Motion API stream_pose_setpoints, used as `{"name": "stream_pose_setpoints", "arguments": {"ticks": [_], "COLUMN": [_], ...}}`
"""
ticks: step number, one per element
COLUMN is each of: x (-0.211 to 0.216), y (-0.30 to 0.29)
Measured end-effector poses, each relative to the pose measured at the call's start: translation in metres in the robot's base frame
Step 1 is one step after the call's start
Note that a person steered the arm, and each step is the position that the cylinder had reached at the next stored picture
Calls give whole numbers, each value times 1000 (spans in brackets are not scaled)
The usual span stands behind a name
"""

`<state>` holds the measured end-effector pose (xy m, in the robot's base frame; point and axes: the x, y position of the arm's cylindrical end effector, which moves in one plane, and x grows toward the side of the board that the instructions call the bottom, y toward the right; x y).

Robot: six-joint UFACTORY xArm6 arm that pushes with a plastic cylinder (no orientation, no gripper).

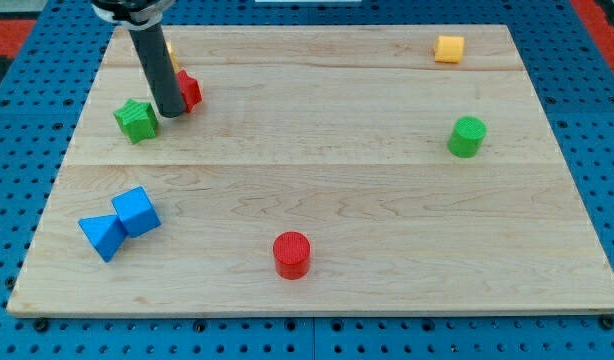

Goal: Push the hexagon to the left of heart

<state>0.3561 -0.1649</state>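
My dark rod comes down at the view's upper left, and my tip [171,114] rests on the board. A red block [191,90] sits just right of and behind the tip, touching the rod or nearly so. It is partly hidden, so I cannot make out its shape. A small piece of a yellow block [172,51] shows behind the rod, with the rest hidden. A yellow block [449,48] that looks hexagonal lies far off at the upper right. A green star [136,120] lies just left of my tip.
A blue cube [137,210] and a blue triangle [102,236] touch each other at the lower left. A red cylinder [292,254] stands near the bottom middle. A green cylinder [467,136] stands at the right. The wooden board [337,170] ends in edges on all sides.
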Motion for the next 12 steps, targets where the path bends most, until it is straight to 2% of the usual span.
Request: {"name": "stream_pose_setpoints", "arguments": {"ticks": [3,4,5,7,8,9,10,11,12], "x": [1,-45,-91,-96,-101,-121,-130,-130,-103], "y": [-57,-76,-63,82,75,109,214,277,238]}}
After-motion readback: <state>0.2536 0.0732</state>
